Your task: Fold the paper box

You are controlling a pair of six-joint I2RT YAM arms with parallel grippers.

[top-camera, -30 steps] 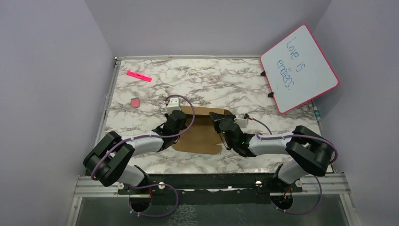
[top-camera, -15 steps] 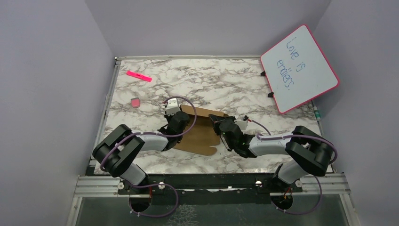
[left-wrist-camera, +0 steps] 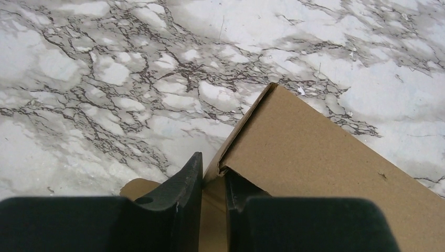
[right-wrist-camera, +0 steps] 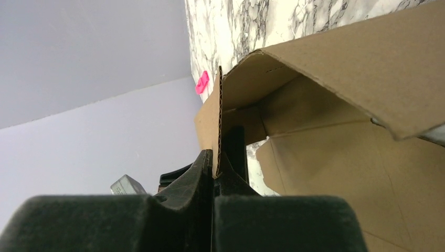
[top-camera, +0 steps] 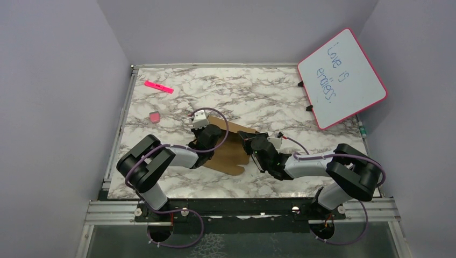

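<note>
Right jaws are closed tight on an upright flap edge of the paper box [right-wrist-camera: 336, 68]. Left jaws stand narrow, astride a folded corner; whether they pinch it cannot be told. The box lies mid-surface [left-wrist-camera: 105, 79], between both arms. Risk: opposing pulls could tear the flap or slip it free.

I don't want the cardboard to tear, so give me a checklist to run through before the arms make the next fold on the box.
1. Right gripper shut on a box panel: ok, the panel is pinched edge-on.
2. Left gripper firm on its flap: cannot tell; the flap corner sits between its fingers, with a gap showing.
3. Box bottom lying on the table: ok.
4. Box apart from the whiteboard, marker and eraser: ok, none touches it.
5. Box fully folded: not ok, its panels are only partly raised.
</note>
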